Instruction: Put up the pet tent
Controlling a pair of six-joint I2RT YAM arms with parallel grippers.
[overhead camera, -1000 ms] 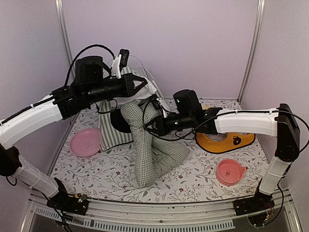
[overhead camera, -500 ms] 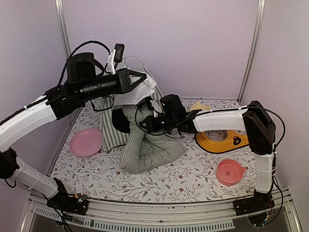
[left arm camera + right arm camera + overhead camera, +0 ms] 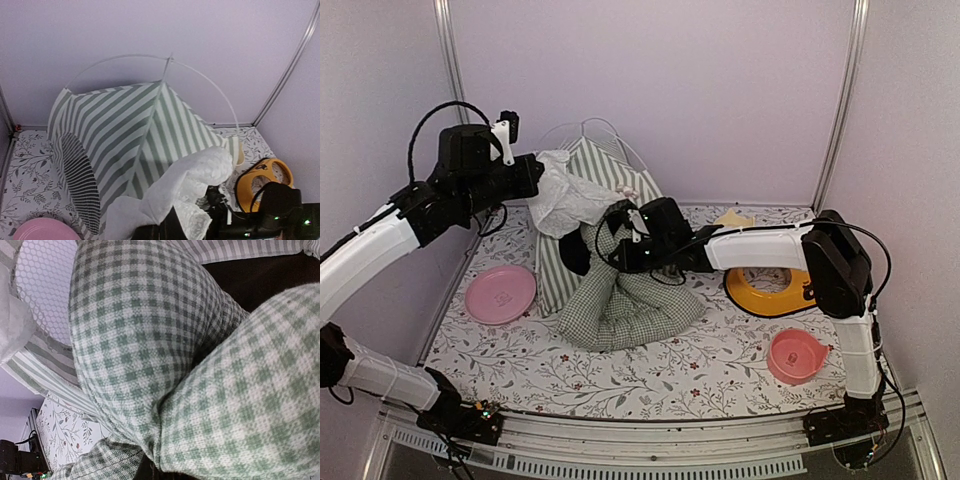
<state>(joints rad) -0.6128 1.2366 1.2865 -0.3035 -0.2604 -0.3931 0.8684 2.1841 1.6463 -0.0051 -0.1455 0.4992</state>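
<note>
The pet tent (image 3: 603, 168) stands at the back left, with grey-green and white stripes and thin white poles (image 3: 582, 124) arching over its top. My left gripper (image 3: 534, 180) is shut on the tent's white lace door curtain (image 3: 570, 202) and holds it up and to the left. In the left wrist view the curtain (image 3: 190, 182) drapes over my fingers, with the striped tent (image 3: 125, 130) behind it. My right gripper (image 3: 620, 243) is shut on the green-checked gingham cushion (image 3: 620, 300) at the tent's dark opening. The cushion (image 3: 150, 340) fills the right wrist view and hides the fingers.
A pink plate (image 3: 500, 293) lies left of the tent. A yellow ring-shaped dish (image 3: 775, 290) and a pink bowl (image 3: 795, 354) sit at the right. A small beige item (image 3: 733, 218) is by the back wall. Purple walls close in on three sides.
My left gripper has drawn back to the left, pulling the lace curtain aside. My right gripper has moved left toward the tent opening, and the cushion has dropped lower and folded against it.
</note>
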